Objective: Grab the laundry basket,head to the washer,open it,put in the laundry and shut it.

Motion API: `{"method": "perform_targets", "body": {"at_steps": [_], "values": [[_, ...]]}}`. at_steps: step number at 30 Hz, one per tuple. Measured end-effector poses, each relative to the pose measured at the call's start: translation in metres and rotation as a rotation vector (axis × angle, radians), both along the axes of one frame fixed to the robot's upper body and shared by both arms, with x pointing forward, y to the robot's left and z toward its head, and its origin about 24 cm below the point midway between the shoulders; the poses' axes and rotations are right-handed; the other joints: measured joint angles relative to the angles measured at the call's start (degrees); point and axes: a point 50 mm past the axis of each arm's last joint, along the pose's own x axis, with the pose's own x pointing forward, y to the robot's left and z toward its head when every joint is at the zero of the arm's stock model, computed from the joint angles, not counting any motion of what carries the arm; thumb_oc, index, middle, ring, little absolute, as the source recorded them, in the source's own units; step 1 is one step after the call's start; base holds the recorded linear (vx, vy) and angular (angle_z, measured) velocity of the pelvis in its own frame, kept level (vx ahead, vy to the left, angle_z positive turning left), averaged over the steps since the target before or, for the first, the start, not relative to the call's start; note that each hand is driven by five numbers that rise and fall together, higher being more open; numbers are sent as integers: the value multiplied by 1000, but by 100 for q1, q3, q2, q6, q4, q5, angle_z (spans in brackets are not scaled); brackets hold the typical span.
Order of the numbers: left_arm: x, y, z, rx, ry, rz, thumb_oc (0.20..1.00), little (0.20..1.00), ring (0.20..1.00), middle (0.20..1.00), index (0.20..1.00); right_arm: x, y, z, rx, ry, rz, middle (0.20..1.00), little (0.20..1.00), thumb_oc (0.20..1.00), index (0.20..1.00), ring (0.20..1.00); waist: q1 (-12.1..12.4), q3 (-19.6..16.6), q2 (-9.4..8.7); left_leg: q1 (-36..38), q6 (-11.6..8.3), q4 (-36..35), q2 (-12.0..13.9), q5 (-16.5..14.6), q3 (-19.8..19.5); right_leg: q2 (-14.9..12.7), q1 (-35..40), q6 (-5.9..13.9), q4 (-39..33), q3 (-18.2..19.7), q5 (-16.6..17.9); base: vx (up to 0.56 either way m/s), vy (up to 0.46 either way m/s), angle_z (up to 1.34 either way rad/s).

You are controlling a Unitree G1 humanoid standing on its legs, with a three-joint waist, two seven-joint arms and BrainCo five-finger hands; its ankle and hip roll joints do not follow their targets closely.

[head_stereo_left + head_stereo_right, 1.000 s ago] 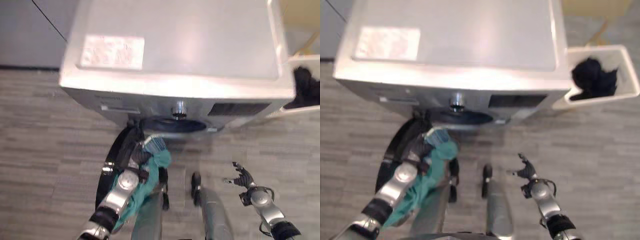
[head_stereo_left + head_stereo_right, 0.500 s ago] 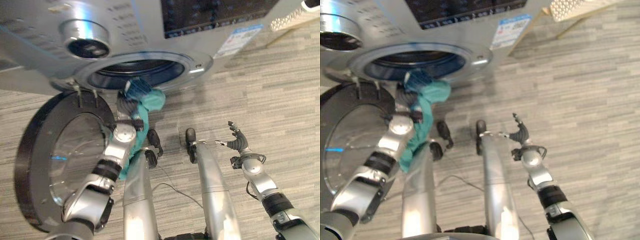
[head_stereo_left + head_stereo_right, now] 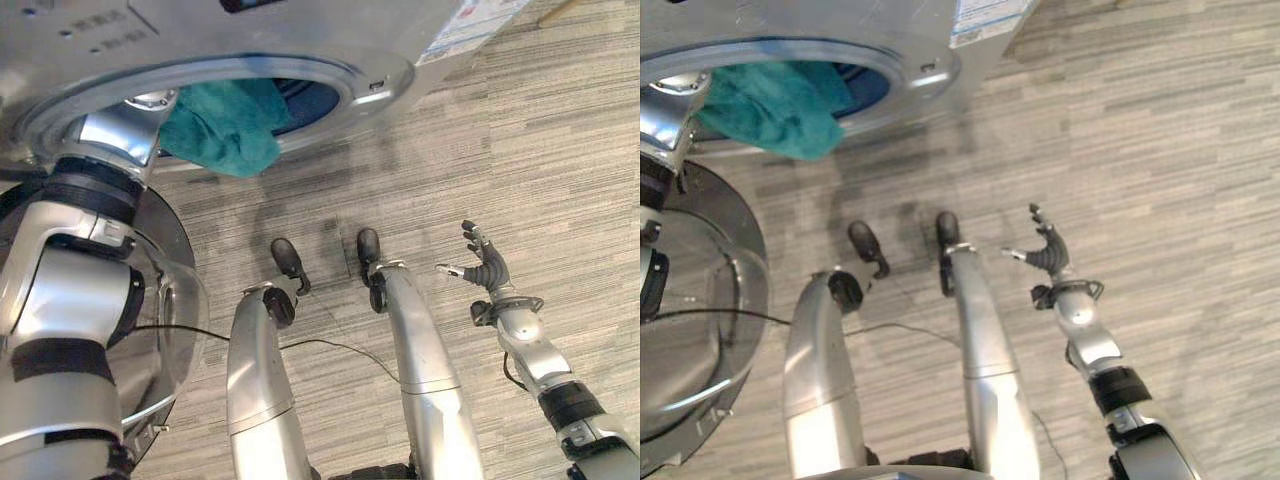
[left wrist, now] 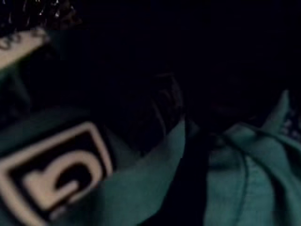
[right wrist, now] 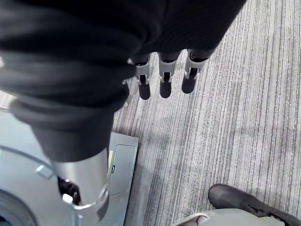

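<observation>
The washer's round opening (image 3: 380, 85) stands open, its silver rim facing me. A teal cloth (image 3: 225, 125) hangs half in the drum and half over the lower rim. My left arm (image 3: 110, 135) reaches into the opening beside the cloth, with its hand hidden inside the drum. In the left wrist view the teal cloth (image 4: 235, 179) lies folded in the dark drum. My right hand (image 3: 485, 270) hovers open above the floor to the right, holding nothing, with its fingers (image 5: 163, 77) straight.
The washer's glass door (image 3: 165, 300) is swung wide open at the left, low by my left arm. Grey wood-pattern floor (image 3: 1160, 140) stretches to the right of the washer. The washer's lower front panel (image 5: 120, 160) is close to my left arm.
The camera has dropped lower and closer to the opening. My left arm has pushed the teal cloth from below the rim into the drum mouth. The right hand stays open at the right.
</observation>
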Motion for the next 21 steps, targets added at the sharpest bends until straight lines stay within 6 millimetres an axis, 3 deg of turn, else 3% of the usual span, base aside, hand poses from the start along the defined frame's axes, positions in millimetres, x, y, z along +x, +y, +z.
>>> {"method": "perform_targets", "body": {"at_steps": [5, 8, 12, 15, 17, 21], "values": [[6, 3, -10, 9, 59, -6, 1000, 1000, 1000, 1000, 1000, -1, 0, 1, 1, -11, 8, 1000, 1000, 1000, 1000, 1000, 22, -5, 2, -230, -1, 8, -6, -2, -89, 19, -180, -1, -30, -51, -1, 0, 0, 0], [19, 11, -40, 19, 220, -14, 1000, 1000, 1000, 1000, 1000, -1, 1, -1, 3, -5, 11, 1000, 1000, 1000, 1000, 1000, 21, -5, 3, -249, 0, 23, -8, -2, -90, 15, -199, 0, -31, -50, 0, 0, 0, 0], [25, 7, -57, 49, 305, -55, 1000, 1000, 1000, 1000, 1000, -1, 1, -2, 3, 2, 11, 1000, 1000, 1000, 1000, 1000, 62, -5, 3, -187, 0, 5, -18, -2, -95, 4, -131, -1, -24, -53, 0, 0, 0, 0], [26, 5, -60, 167, 347, -21, 1000, 1000, 1000, 1000, 1000, 0, -2, -5, -3, 16, 2, 1000, 1000, 1000, 1000, 1000, 117, -27, 14, -118, 15, -46, -60, 5, -106, -45, -63, -9, -17, -68, -7, -10, -7, 6], [24, 3, -61, 347, 379, 42, 1000, 1000, 1000, 1000, 1000, -2, -5, -9, -8, 32, -3, 1000, 1000, 1000, 1000, 1000, 113, -29, 18, -74, 31, -128, -116, 42, -102, -82, -42, -8, -42, -61, -6, -13, -9, 11], [25, 11, -87, 519, 477, 147, 1000, 1000, 1000, 1000, 1000, -5, -7, -14, -14, 54, 3, 1000, 1000, 1000, 1000, 1000, 200, -179, 45, -26, 26, -275, -189, 87, -115, -134, -13, -19, -101, -75, -16, -12, 3, 9]]}}
